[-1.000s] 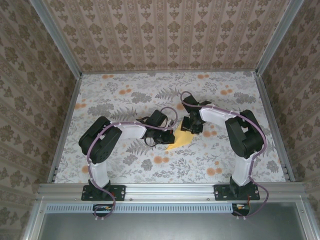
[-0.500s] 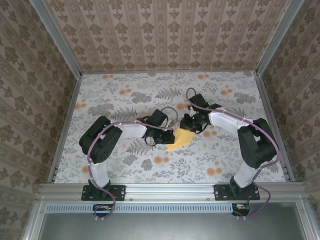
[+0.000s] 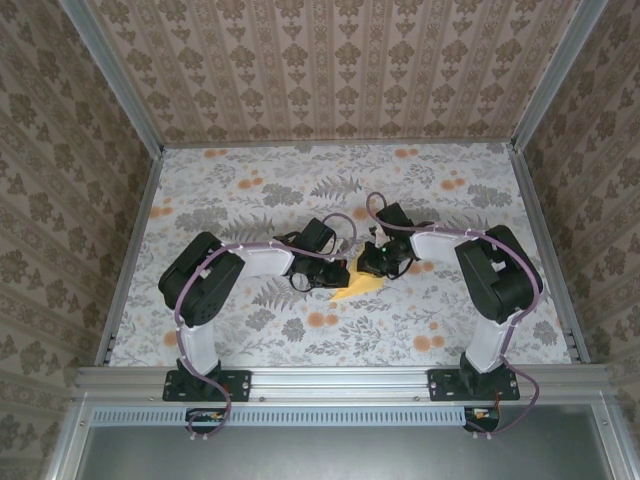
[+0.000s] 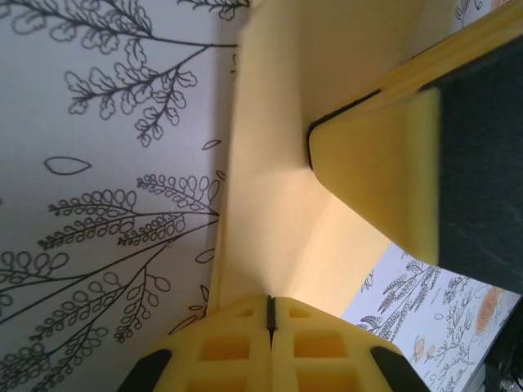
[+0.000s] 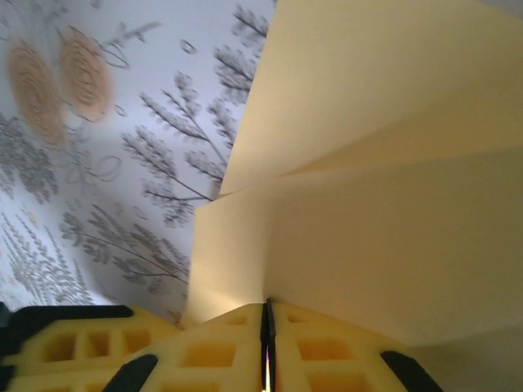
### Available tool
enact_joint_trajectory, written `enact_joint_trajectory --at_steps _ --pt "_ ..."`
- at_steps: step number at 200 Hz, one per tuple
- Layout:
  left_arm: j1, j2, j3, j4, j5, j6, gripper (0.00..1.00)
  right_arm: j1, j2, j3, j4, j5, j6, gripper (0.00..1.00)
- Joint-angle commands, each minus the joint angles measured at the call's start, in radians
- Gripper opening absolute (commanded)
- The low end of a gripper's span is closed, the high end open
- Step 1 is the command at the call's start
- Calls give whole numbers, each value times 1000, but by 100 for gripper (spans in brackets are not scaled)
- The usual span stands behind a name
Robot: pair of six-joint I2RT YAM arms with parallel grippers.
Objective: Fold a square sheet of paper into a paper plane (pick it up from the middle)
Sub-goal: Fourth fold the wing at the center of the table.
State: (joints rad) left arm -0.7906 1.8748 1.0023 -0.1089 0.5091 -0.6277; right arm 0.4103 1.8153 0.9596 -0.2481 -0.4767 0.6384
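The folded yellow sheet of paper (image 3: 356, 287) lay near the middle of the floral table (image 3: 250, 190). Just left of that middle, the left gripper (image 3: 337, 277) was clamped on the paper's edge; just right of it, the right gripper (image 3: 370, 270) had its jaws pinched together on the paper too

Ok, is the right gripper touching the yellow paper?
Touching. In the right wrist view the right gripper has its fingers shut together, and the folded yellow paper runs straight into the seam between them.

The yellow paper sheet (image 3: 352, 288) is creased into layers.
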Motion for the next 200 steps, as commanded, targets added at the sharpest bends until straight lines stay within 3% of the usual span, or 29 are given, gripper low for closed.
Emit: enact_joint_trajectory --at_steps 1,87,128,200 --pt "-3 46 -21 -108 -34 14 0 -14 18 -39 21 -4 -45 12" --pt "-1 -49 27 31 23 0 4 -29 60 -79 75 -27 -116 8" --pt "-1 -22 24 60 32 -21 6 -30 68 -83 98 -64 -157 8" --pt "-2 40 25 -44 -16 -10 0 -39 57 -93 119 -82 -174 7"
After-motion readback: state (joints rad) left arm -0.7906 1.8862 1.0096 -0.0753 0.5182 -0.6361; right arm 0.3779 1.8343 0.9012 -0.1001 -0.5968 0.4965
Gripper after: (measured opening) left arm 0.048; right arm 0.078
